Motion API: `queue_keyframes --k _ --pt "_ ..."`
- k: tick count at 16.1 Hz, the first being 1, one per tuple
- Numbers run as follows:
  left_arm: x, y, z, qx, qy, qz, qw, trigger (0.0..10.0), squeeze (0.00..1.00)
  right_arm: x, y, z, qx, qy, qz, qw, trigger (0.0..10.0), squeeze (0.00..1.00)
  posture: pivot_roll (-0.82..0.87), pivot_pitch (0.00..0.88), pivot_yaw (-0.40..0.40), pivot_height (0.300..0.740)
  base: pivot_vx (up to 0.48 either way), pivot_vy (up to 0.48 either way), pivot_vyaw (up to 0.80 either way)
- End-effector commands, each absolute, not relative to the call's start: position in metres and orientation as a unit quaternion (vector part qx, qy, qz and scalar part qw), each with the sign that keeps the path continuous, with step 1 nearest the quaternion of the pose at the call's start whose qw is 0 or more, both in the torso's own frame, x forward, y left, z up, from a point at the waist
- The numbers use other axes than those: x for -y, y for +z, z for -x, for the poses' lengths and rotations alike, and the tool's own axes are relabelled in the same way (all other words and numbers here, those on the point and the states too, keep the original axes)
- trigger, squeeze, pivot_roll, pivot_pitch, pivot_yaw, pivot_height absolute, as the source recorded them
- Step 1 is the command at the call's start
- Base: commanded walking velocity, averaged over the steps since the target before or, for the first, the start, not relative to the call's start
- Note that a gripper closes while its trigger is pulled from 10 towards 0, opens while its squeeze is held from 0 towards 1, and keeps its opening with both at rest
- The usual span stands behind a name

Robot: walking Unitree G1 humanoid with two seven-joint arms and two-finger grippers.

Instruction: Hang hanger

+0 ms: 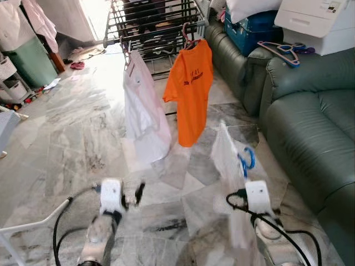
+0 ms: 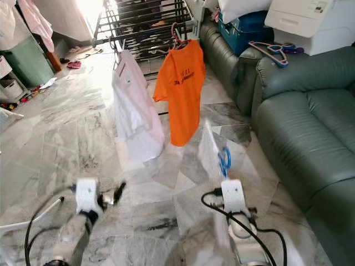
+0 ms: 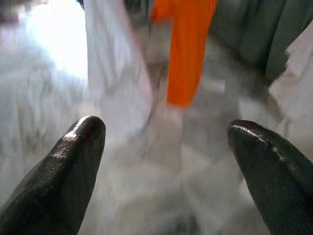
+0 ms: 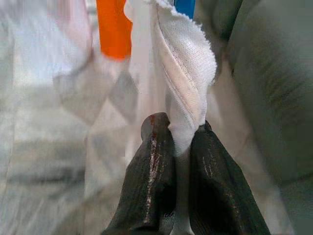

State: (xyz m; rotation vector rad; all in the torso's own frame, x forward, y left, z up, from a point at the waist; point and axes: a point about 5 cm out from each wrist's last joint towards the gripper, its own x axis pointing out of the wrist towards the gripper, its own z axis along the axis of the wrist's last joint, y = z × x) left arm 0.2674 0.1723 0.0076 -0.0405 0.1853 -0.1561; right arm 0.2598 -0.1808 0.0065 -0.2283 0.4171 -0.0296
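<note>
Right gripper is clamped on a white garment with a blue hanger in it, which I hold up over the floor; left gripper gapes wide, empty. Big things first: sofa close on my right, drying rack well ahead, open marble floor between. White shirt and orange shirt already hang there. Mine's not hung yet; I'd judge the task roughly half done.

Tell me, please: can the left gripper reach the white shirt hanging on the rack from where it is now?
Probably not yet. The left gripper is open and unblocked, but bare floor lies between it and the white shirt on the rack.
</note>
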Motion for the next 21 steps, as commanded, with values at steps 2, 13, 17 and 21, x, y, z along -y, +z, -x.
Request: queue_keyframes --k 2,13,17,21 --pt "-0.18 0.039 -0.276 -0.018 -0.072 0.024 0.997 10.0 0.0 0.173 0.033 -0.265 -0.14 -0.009 0.121 0.983 10.0 0.0 -0.24 0.0 0.103 0.74 0.268 0.0 0.0" --pt "-0.186 0.058 -0.258 -0.008 -0.072 0.019 0.997 10.0 0.0 0.16 0.067 -0.258 -0.102 0.023 0.122 0.987 10.0 0.0 -0.24 0.0 0.101 0.74 0.364 0.0 0.0" --pt "-0.184 0.061 -0.26 -0.012 -0.077 0.022 0.997 10.0 0.0 0.159 0.068 -0.259 -0.103 0.028 0.116 0.988 10.0 0.0 -0.24 0.0 0.1 0.74 0.412 0.245 0.0" --pt "-0.182 0.061 -0.261 -0.016 -0.081 0.025 0.996 10.0 0.0 0.157 0.068 -0.259 -0.106 0.032 0.112 0.988 10.0 0.0 -0.24 0.0 0.102 0.74 0.396 0.269 0.0"
